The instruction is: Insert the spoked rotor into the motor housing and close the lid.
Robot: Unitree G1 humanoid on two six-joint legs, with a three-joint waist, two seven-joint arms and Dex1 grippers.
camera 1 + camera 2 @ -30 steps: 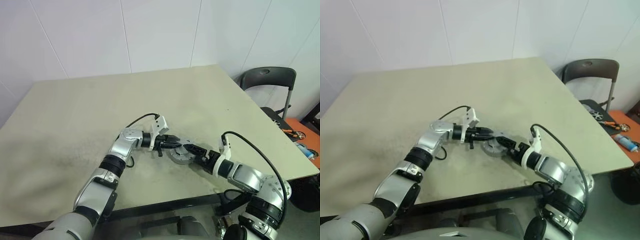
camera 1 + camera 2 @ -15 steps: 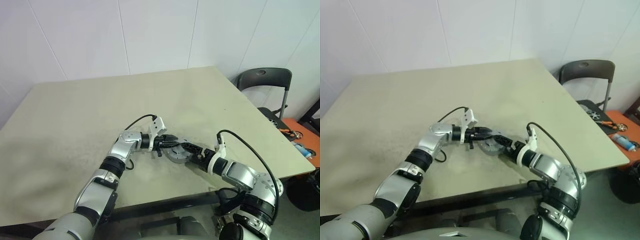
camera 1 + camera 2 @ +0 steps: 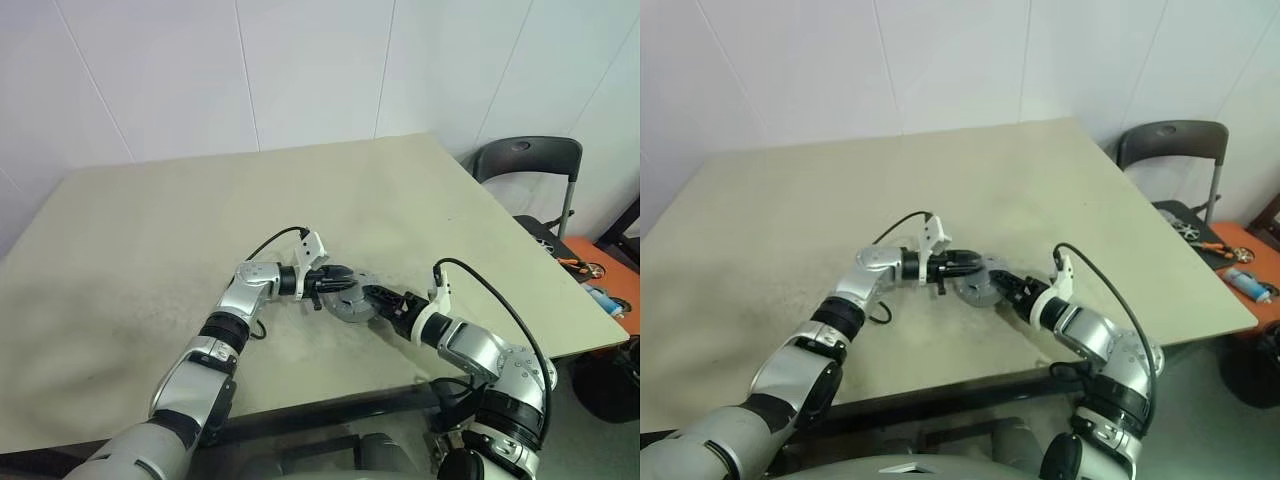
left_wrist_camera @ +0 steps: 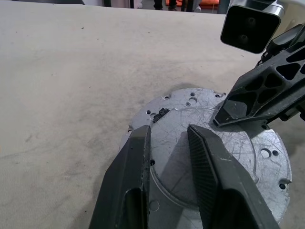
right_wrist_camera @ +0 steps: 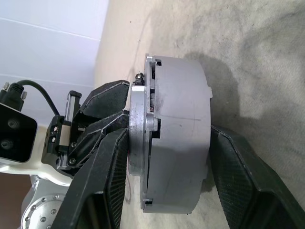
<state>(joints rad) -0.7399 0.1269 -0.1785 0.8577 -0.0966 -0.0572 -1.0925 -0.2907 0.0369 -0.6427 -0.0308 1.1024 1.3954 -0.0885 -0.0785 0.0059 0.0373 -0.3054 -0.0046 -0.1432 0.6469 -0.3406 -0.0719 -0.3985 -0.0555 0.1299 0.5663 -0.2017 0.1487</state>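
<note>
Motor housing (image 5: 178, 129), short silver metal cylinder, held just above beige table near its front edge, capped by flat round grey metal lid (image 4: 209, 157) with ribbed rim. From left: left gripper (image 4: 169, 131), two black fingers set narrowly apart, tips resting on top face of lid, nothing clamped between them. At centre, housing with lid on top. To right: right gripper (image 5: 167, 169), black fingers spread around housing's side wall, one beside lid rim, other near base, clamping housing. Far right, beyond table, dark chair (image 3: 530, 160).
</note>
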